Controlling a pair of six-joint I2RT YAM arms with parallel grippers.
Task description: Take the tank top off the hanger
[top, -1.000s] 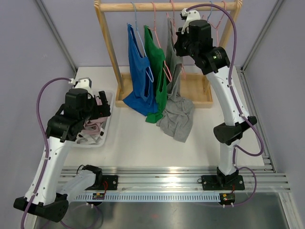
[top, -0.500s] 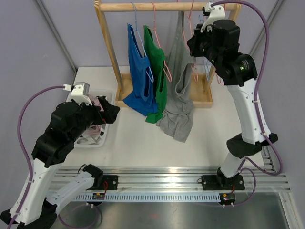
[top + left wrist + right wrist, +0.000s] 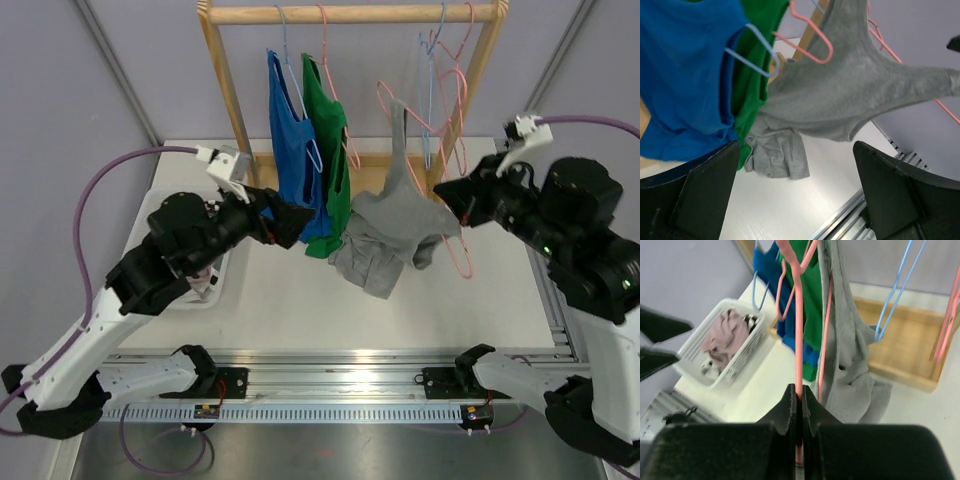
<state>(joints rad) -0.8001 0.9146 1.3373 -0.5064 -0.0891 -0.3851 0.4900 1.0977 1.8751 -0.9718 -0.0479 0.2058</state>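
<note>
2 grippers, near: left gripper [image 3: 298,217] jaws apart, empty; right gripper [image 3: 799,395] clamped on 1 pink hanger [image 3: 798,340]. between them 1 gray tank top [image 3: 395,215] drapes from that hanger, hem on table [image 3: 280,300]. behind: 1 blue tank top [image 3: 290,150], 1 green tank top [image 3: 328,130], on 1 wooden rack [image 3: 225,90].
</note>
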